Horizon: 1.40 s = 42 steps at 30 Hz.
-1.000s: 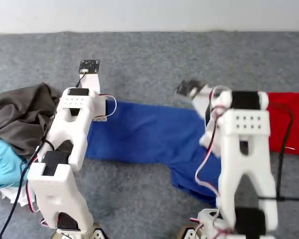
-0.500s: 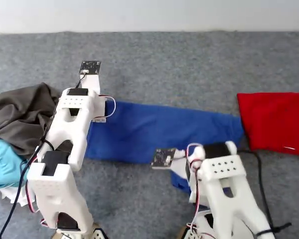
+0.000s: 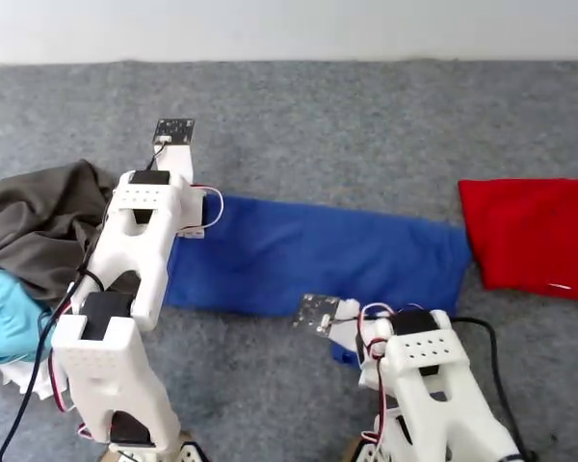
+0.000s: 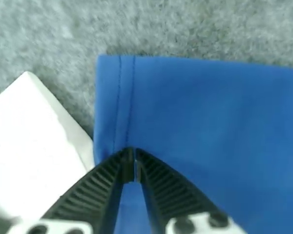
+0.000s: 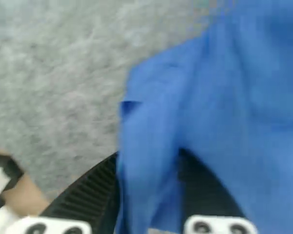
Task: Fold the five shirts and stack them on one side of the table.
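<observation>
Grey felt tabletop (image 3: 366, 125), blue shirt (image 3: 308, 255) flat across centre. Hem at its 9 o'clock end pinched by left gripper (image 4: 132, 163), fingers pressed together. Bunched fold at 6 o'clock edge not yet clamped in right gripper (image 5: 149, 163), which is closing (cloth between fingers). At 3 o'clock, red shirt (image 3: 530, 236); at 9, grey shirt (image 3: 39, 217) heaped with teal shirt (image 3: 0, 318).

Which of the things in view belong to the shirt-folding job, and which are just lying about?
Part of the job: blue shirt, held by left gripper, right gripper closing on it; red shirt; dark grey shirt and light blue shirt, heaped together.
Just there: grey table covering; white wall behind.
</observation>
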Tool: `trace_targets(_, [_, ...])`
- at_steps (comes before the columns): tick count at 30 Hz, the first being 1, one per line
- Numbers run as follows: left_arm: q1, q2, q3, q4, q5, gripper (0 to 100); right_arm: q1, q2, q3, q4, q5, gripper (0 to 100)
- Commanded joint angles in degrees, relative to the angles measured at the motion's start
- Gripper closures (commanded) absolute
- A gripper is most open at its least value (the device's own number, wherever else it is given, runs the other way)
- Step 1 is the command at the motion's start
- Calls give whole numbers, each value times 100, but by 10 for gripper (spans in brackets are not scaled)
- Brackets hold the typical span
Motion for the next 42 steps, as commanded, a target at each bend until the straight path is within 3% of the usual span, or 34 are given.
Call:
trace_targets(1, [-18, -62, -110, 18, -79, 987, 347, 31, 70, -215, 18, 981])
trace_targets(6, [-18, -62, -110, 18, -79, 987, 664, 31, -316, -110, -79, 991])
trace_targets(13, [-26, -62, -110, 18, -79, 987, 954, 453, -2127, 523, -809, 991])
trace_targets(30, [-26, -62, -110, 18, -79, 987, 971, 5086, -7086, 927, -387, 985])
trace_targets(33, [-26, -62, -110, 18, -79, 987, 857, 5745, -7807, 1341, -62, 898])
trace_targets(38, [-26, -62, -110, 18, -79, 987, 690, 6202, -8870, 1903, -519, 585])
trace_targets(42, [-26, -62, -110, 18, -79, 987, 796, 6141, -9855, 2211, -1574, 605])
